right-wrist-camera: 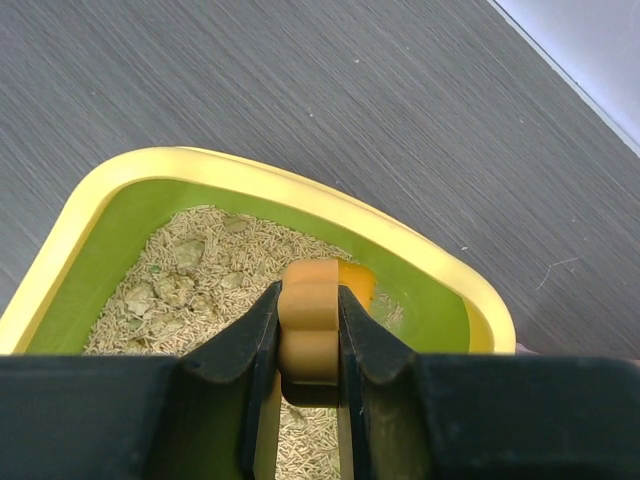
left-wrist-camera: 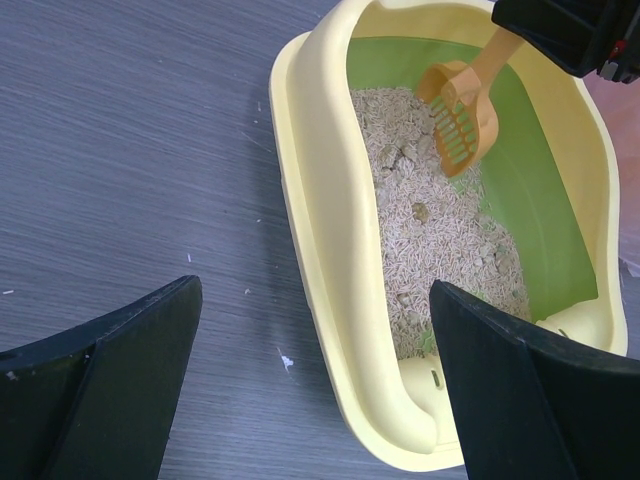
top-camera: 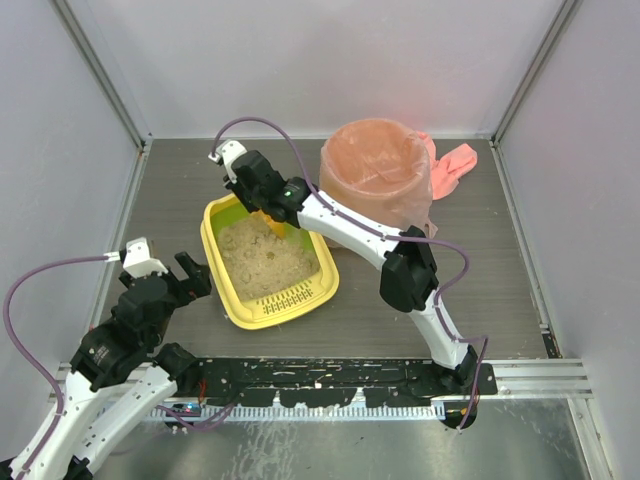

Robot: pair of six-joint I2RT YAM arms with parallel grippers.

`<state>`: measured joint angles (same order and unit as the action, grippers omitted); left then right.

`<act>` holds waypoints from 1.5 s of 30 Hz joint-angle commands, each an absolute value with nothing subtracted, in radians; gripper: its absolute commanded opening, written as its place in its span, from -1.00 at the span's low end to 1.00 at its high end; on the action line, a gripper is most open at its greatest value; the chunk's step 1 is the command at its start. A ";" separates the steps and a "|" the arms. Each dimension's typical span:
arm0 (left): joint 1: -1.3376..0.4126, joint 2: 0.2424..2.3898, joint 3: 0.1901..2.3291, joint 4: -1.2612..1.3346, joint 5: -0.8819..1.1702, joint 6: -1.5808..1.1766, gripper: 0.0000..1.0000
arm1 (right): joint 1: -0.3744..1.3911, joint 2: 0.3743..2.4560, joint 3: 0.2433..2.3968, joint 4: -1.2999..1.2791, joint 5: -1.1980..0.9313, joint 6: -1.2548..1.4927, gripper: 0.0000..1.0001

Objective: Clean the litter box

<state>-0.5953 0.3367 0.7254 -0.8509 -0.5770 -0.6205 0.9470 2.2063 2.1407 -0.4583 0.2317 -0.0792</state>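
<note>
The litter box [top-camera: 217, 262] is a yellow tray with a green inner wall, holding beige litter with several clumps. It also shows in the left wrist view [left-wrist-camera: 310, 200] and the right wrist view [right-wrist-camera: 420, 250]. My right gripper [top-camera: 262, 205] is shut on the handle of a small orange slotted scoop [right-wrist-camera: 310, 320]. The scoop's head [left-wrist-camera: 462, 115] is tilted down over the litter at the box's far end. My left gripper [top-camera: 196, 277] is open and empty, its jaws in the air to the left of the box without touching it.
A round bin lined with a pink bag [top-camera: 376, 170] stands behind and right of the litter box. White walls enclose the table on three sides. A black rail [top-camera: 330, 378] runs along the near edge.
</note>
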 commanded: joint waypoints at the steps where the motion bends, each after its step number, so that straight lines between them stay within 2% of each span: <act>1: -0.592 0.344 0.731 -0.832 -0.596 -0.630 0.96 | 0.956 2.160 2.183 -0.493 0.151 0.010 -0.99; 11: -0.592 0.347 0.733 -0.831 -0.590 -0.627 0.96 | 0.942 2.152 2.227 -0.567 0.158 0.103 -0.99; 20: -0.592 0.353 0.736 -0.830 -0.587 -0.624 0.96 | 0.888 2.126 2.209 -0.576 0.070 0.206 -0.99; 35: -0.592 0.356 0.735 -0.828 -0.584 -0.622 0.96 | 0.798 1.986 1.916 -0.358 -0.048 0.398 -0.99; 45: -0.592 0.354 0.733 -0.828 -0.582 -0.623 0.96 | 0.781 1.907 1.726 -0.211 -0.006 0.524 -0.99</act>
<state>-0.5953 0.3492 0.7254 -0.8509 -0.5758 -0.6197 0.7696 1.9770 1.7828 -0.3073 0.0269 0.4026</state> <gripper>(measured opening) 0.980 0.268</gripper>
